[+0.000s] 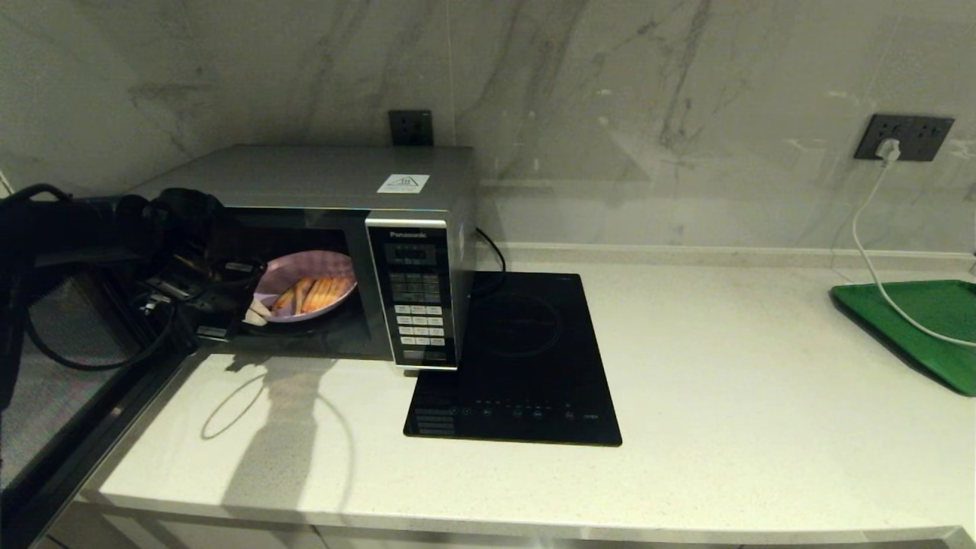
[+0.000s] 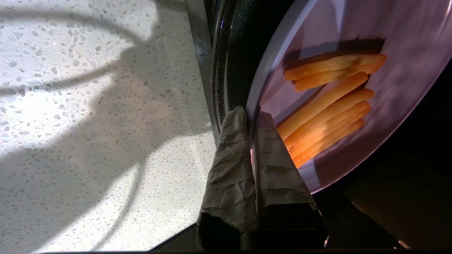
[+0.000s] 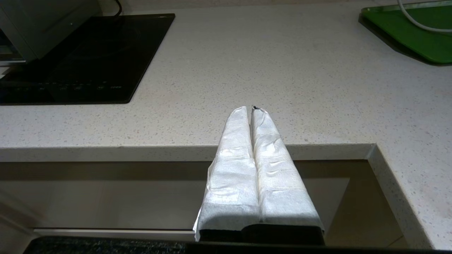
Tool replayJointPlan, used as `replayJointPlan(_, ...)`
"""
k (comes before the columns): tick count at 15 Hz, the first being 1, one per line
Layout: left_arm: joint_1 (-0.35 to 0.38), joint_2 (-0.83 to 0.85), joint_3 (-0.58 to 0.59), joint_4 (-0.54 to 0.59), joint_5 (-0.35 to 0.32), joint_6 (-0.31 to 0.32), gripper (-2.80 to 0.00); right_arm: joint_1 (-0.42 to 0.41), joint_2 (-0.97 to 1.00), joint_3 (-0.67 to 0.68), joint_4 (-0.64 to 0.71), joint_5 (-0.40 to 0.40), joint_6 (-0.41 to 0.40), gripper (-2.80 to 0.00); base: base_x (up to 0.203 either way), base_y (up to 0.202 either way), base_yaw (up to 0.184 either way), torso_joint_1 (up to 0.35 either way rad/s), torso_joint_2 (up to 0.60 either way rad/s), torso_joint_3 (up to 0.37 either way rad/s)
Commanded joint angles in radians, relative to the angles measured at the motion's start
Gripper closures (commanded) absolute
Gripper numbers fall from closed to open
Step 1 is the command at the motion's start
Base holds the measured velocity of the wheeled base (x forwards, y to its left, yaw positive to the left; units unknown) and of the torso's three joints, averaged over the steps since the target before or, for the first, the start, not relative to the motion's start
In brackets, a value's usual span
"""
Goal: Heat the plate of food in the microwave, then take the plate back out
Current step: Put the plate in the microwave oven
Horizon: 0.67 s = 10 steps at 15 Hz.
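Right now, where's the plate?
In the head view, the plate is at the left, tilted in the open microwave mouth beside its button panel, its near rim pinched by the left gripper.

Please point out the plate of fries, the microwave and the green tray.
plate of fries (image 1: 332,268), head view, bare lilac inner wall.
microwave (image 1: 305,174), head view, silver-grey top panel.
green tray (image 1: 934,305), head view, bare green floor.

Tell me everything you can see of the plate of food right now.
The plate of food is a round, pale lilac, plastic-looking plate holding thin orange-yellow fries bunched side by side. It sits tilted in the open mouth of the microwave. The left gripper is shut on its rim, one wrapped finger on each side.
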Motion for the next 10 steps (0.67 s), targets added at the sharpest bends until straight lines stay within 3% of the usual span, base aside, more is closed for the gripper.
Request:
replayJointPlan(1, 0.000, 0.014, -0.001, 0.003, 0.000, -0.007, 0.00, 0.000, 0.000, -0.001, 0.000, 0.000, 0.001, 0.00, 0.000, 0.000, 0.000, 0.000, 0.00, 0.000)
replayJointPlan(7, 0.009, 0.028, -0.001, 0.003, 0.003, -0.004, 0.00, 0.000, 0.000, 0.001, 0.000, 0.000, 0.001, 0.00, 0.000, 0.000, 0.000, 0.000, 0.00, 0.000)
replayJointPlan(8, 0.007, 0.022, -0.001, 0.002, 0.003, 0.001, -2.80, 0.000, 0.000, 0.000, 0.000, 0.000, 0.001, 0.00, 0.000, 0.000, 0.000, 0.000, 0.00, 0.000)
replayJointPlan(10, 0.007, 0.014, -0.001, -0.006, 0.003, 0.004, -2.80, 0.000, 0.000, -0.001, 0.000, 0.000, 0.001, 0.00, 0.000, 0.000, 0.000, 0.000, 0.00, 0.000)
